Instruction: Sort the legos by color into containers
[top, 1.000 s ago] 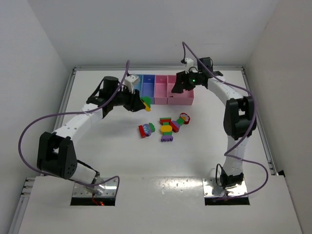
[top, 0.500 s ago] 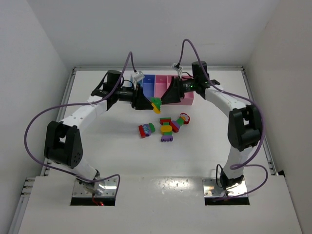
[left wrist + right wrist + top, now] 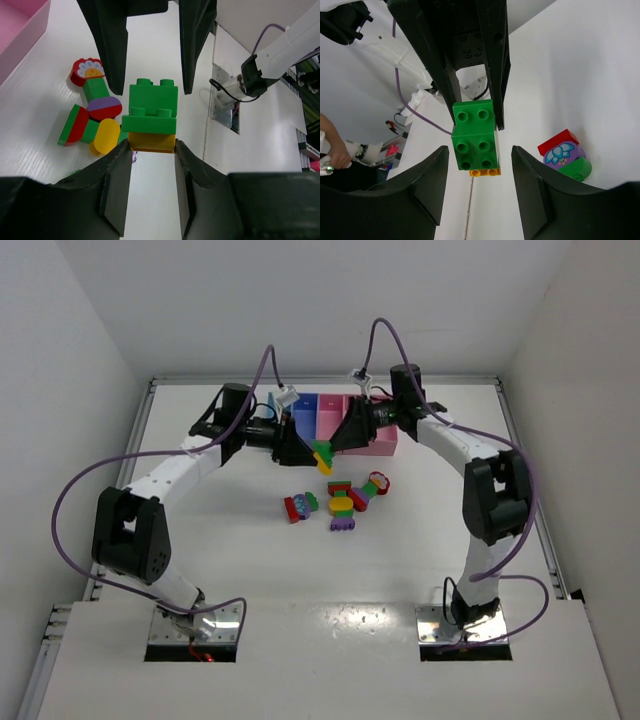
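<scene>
The left gripper (image 3: 152, 146) is clamped on the yellow brick (image 3: 152, 142) at the base of a green-and-yellow clump (image 3: 322, 455). It holds the clump in the air above the tabletop (image 3: 420, 540), just in front of the row of 4 containers (image 3: 375, 447). The green bricks (image 3: 476, 140) stick out from the yellow one, away from the left gripper and straight toward the right gripper (image 3: 479, 150), which faces it head-on.

That is the relation that matters. The clump's long axis runs along the line between the 2 grippers, yellow end in the left one, green end reaching into the right one. In the right wrist view the right gripper's jaws stand apart on either side of the green part, with a strip of daylight on each side, so it is open and grips nothing yet. The left wrist view agrees: its 2 dark fingers flank the far green studs without touching.

The step in hand looks like splitting the clump by colour. The right gripper would need to pinch the green part, then the arms pull apart along that shared axis. A tilted pull could jam the studs or twist the yellow brick loose.

The other legos (image 3: 342, 502) lie in mixed clumps on the tabletop, nearer the arm bases, none visibly in a container.
</scene>
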Robot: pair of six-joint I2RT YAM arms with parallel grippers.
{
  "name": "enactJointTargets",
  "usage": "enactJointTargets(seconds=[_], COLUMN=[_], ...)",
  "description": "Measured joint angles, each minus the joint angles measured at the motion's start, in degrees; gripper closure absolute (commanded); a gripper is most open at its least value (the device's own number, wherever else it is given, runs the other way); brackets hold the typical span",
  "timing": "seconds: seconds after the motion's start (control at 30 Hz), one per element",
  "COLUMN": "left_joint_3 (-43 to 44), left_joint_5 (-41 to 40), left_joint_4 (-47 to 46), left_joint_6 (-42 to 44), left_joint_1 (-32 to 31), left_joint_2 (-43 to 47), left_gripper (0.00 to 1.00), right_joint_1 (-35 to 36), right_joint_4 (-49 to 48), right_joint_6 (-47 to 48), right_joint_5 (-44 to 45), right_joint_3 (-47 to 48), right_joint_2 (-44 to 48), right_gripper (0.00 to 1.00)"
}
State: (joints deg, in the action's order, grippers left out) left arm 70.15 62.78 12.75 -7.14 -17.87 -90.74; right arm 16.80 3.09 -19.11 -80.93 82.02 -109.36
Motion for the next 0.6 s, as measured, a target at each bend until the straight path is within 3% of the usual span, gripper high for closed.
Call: enactJointTargets(seconds=[0.1, 0.17, 0.27, 0.3, 0.5, 0.6], left_joint_3=[0.57, 0.63, 0.63, 0.63, 0.83, 0.94], left_joint_5=[0.0, -0.04, -0.07, -0.04, 0.09, -0.15], left_joint_4=[-0.17, -0.31, -0.31, -0.33, -0.24, -0.28], left_joint_6=[-0.02, -0.02, -0.02, -0.04, -0.96, -0.98], left_joint_1=[-0.04, -0.11, -0.26, -0.28, -0.31, -0.31], left_joint_2=[-0.17, -0.17, -0.2, -0.2, -0.33, -0.33], left_gripper=[0.96, 0.96, 0.96, 0.96, 0.96, 0.96], right_joint_1=[0.13, 0.22, 0.42, 0.5, 0.66, 0.55], right_joint_4=[-0.11, -0.2, -0.7, -0.98, -4.26, -5.11], right_joint_6=[-0.76, -1.05, -1.4, -1.53, -3.04, -3.67], right_joint_5=[-0.31, -0.57, -0.81, -0.83, -1.64, -1.55], right_joint_3=[0.0, 0.0, 0.0, 0.0, -0.02, -0.07], right_joint_2=[-0.39, -0.42, -0.44, -0.44, -0.46, -0.46], right_gripper=[0.41, 0.43, 0.57, 0.66, 0.92, 0.98])
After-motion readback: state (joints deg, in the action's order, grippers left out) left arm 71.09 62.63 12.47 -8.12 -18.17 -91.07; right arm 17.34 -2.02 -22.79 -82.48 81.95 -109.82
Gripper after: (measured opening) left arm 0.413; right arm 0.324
